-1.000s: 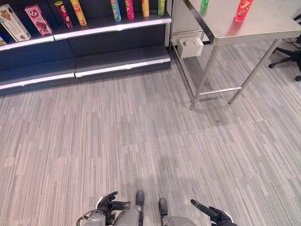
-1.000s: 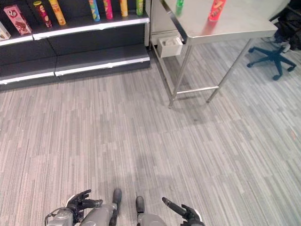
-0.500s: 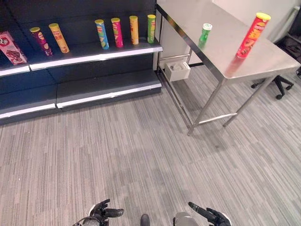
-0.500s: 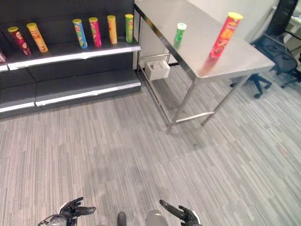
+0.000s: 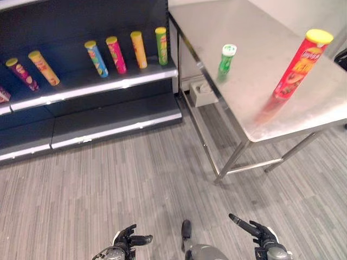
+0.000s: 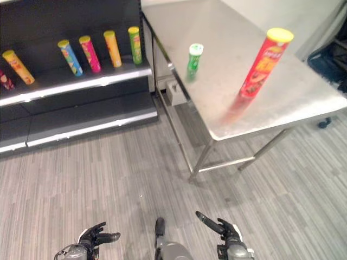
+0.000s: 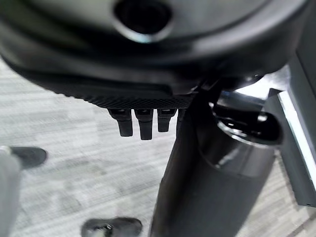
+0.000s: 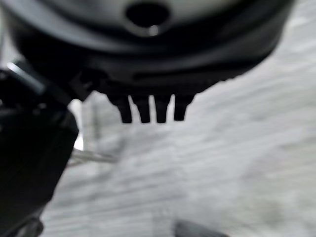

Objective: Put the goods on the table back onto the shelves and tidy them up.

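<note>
A tall red tube (image 5: 299, 64) with a yellow lid stands near the front right of the steel table (image 5: 255, 108). A shorter green tube (image 5: 228, 58) with a white lid stands further back on the table. The dark shelf (image 5: 108, 86) to the left carries a row of upright tubes, among them a blue tube (image 5: 96, 58) and a pink tube (image 5: 116, 54). My left hand (image 5: 130, 241) and right hand (image 5: 255, 232) hang low over the floor, far from the table. Both are open and hold nothing, with straight fingers (image 7: 140, 123) in the left wrist view.
A lower dark shelf (image 5: 114, 119) sits near the floor. A small white box (image 5: 203, 93) lies under the table's back corner by the table legs (image 5: 230, 162). Grey striped floor (image 5: 108, 189) stretches between me and the shelves.
The whole picture has shifted: the camera moved, so the table and its two tubes now look nearer and larger. Both hands stay low and open.
</note>
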Controlling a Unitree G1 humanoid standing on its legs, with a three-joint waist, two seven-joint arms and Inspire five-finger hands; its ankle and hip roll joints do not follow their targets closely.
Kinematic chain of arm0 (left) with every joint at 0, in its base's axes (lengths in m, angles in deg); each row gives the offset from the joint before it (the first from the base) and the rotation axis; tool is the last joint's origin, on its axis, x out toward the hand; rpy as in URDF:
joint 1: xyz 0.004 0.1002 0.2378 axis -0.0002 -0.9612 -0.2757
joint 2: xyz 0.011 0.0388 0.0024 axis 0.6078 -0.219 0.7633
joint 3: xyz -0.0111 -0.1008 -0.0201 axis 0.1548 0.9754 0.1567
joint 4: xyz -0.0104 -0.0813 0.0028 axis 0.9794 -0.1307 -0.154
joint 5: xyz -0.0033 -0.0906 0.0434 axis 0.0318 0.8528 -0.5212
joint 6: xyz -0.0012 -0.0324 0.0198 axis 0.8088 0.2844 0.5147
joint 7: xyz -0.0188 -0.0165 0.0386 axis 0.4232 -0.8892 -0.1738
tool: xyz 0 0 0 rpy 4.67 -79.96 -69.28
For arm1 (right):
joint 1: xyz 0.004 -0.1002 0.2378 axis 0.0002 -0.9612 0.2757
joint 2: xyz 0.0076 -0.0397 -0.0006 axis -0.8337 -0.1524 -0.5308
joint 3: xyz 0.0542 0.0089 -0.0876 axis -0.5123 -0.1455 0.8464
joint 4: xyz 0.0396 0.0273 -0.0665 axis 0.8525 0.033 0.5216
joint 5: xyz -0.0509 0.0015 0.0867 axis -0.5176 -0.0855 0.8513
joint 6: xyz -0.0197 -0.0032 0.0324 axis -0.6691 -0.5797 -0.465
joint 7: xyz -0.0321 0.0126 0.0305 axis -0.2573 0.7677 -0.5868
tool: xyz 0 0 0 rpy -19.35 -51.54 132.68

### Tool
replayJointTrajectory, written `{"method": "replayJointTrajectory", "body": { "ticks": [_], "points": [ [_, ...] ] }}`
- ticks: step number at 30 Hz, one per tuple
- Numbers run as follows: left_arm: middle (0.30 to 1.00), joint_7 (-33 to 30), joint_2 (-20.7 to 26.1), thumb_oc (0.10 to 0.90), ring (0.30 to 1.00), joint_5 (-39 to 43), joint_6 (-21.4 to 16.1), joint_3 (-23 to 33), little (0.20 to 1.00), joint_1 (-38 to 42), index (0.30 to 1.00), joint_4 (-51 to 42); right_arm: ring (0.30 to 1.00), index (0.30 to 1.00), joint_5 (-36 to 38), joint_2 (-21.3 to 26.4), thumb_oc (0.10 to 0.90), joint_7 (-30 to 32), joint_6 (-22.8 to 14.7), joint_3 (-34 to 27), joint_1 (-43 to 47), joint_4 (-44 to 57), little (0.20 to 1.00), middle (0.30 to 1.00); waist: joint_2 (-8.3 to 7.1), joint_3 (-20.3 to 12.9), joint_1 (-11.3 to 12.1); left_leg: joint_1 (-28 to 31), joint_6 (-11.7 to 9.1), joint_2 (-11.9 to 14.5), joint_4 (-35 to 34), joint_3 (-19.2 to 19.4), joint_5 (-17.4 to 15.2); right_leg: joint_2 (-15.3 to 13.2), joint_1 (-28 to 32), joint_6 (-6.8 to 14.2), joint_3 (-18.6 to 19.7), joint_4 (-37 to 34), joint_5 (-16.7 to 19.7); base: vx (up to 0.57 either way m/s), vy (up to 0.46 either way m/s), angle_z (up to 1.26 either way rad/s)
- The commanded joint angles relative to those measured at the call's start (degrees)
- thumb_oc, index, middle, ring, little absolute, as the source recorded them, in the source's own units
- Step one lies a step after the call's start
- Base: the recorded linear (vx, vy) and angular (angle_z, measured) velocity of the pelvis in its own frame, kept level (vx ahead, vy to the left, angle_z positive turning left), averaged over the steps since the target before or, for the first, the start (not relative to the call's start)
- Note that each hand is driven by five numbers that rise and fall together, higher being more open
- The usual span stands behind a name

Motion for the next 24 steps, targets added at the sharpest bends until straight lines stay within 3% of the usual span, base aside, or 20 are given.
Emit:
{"method": "replayJointTrajectory", "body": {
  "ticks": [1,3,5,6,7,9,13,15,17,24],
  "points": [
    [0.9,-0.63,2.26,0.8,0.9,1.84,-1.53,-0.34,0.9,0.15,0.9,-1.36,0.9,0.9,0.6,2.75,0.8,1.22,-0.33,-0.39,-3.61,-1.13,0.9,0.9,0.15,0.5,-1.64,-2.6,4.51,-0.29,-11.13,0.96,3.35,-5.89,4.15,9.07,6.31,-2.06,-0.66,0.07,-0.164,0.01],
    [0.9,-0.62,2.06,0.8,0.9,2.61,-1.68,-0.51,0.9,0.27,0.9,-1.99,0.9,0.9,0.77,2.71,0.8,1.28,-0.06,-0.44,-3.46,-1.87,0.9,0.9,-0.2,0.92,-1.11,-5.11,5.51,-0.97,-10.72,2.75,1.48,-6.09,5.53,8.96,6.35,-2.29,-1.51,0.08,-0.13,0.03],
    [0.9,-0.4,1.96,0.8,0.9,2.75,-1.66,-0.43,0.9,0.01,0.9,-2.16,0.9,0.9,0.76,2.6,0.8,1.01,-0.02,-0.5,-3.87,-1.76,0.9,0.9,-0.15,0.87,-0.23,-6.28,6.03,-2.84,-18.89,4.1,-2.01,-6.62,6.52,9.81,6.35,-2.44,-1.94,0.12,-0.018,-0.25],
    [0.9,-0.41,1.95,0.8,0.9,2.75,-1.67,-0.45,0.9,0.0,0.9,-2.16,0.9,0.9,0.76,2.61,0.8,1.01,-0.01,-0.51,-3.89,-1.75,0.9,0.9,-0.17,0.96,-0.17,-6.03,6.05,-2.88,-19.1,4.16,-1.96,-6.65,6.65,9.84,6.39,-2.44,-1.98,0.15,0.019,-0.41],
    [0.9,-0.53,1.89,0.8,0.9,3.06,-1.62,-0.21,0.9,-0.22,0.9,-1.58,0.9,0.9,0.43,2.48,0.8,1.2,0.08,-0.16,-3.67,-1.84,0.9,0.9,0.47,1.03,1.18,-8.36,5.78,-4.18,-25.13,2.03,1.04,-5.94,7.26,10.14,6.68,-2.44,-2.3,0.12,0.027,-0.19],
    [0.9,-0.58,1.86,0.8,0.9,3.5,-1.76,0.08,0.9,-0.24,0.9,-1.17,0.9,0.9,0.05,2.22,0.8,1.6,0.09,0.07,-3.43,-2.35,0.9,0.9,1.08,1.11,2.35,-9.61,5.38,-5.43,-29.8,-1.85,3.72,-4.99,8.17,10.19,7.49,-2.44,-2.84,0.13,0.02,-0.18],
    [0.9,-0.7,1.62,0.8,0.9,4.45,-2.1,0.7,0.9,-0.91,0.9,-0.27,0.9,0.9,-0.04,1.35,0.8,1.95,-0.1,-0.03,-3.55,-2.3,0.9,0.9,1.99,0.3,2.42,-7.33,5.48,-5.45,-34.04,-3.36,4.86,-4.11,8.91,10.57,8.87,-2.44,-3.45,0.1,0.081,-0.86],
    [0.9,-0.65,1.67,0.8,0.9,4.66,-2.12,0.98,0.9,-1.38,0.9,0.17,0.9,0.9,-0.25,0.88,0.8,1.97,-0.13,0.06,-3.74,-2.38,0.9,0.9,2.26,-0.38,2.28,-5.98,5.6,-5.17,-34.93,-2.11,4.56,-4.39,8.67,10.67,9.46,-2.44,-3.4,0.09,0.256,-1.03],
    [0.9,-0.72,2.93,0.8,0.9,4.43,-2.14,2.54,0.9,-1.29,0.9,2.17,0.9,0.9,-0.7,-1.49,0.8,1.36,0.25,1.44,-2.98,-4.78,0.9,0.9,1.16,-1.05,2.93,-4.4,6.84,-5.54,-34.93,1.16,2.46,-6.08,7.75,12.34,11.83,-2.44,-2.34,0.06,0.379,-0.11],
    [0.9,-0.91,4.42,0.8,0.9,3.75,-2.07,4.06,0.9,-0.68,0.9,4.65,0.9,0.9,-1.83,-3.06,0.8,1.25,1.27,1.08,-2.58,-11.1,0.9,0.9,-1.13,-1.38,3.11,-4.08,8.2,-6.17,-34.93,4.26,0.49,-7.33,5.62,14.3,13.94,-2.44,-0.68,-0.02,0.11,-0.09]
  ]
}}
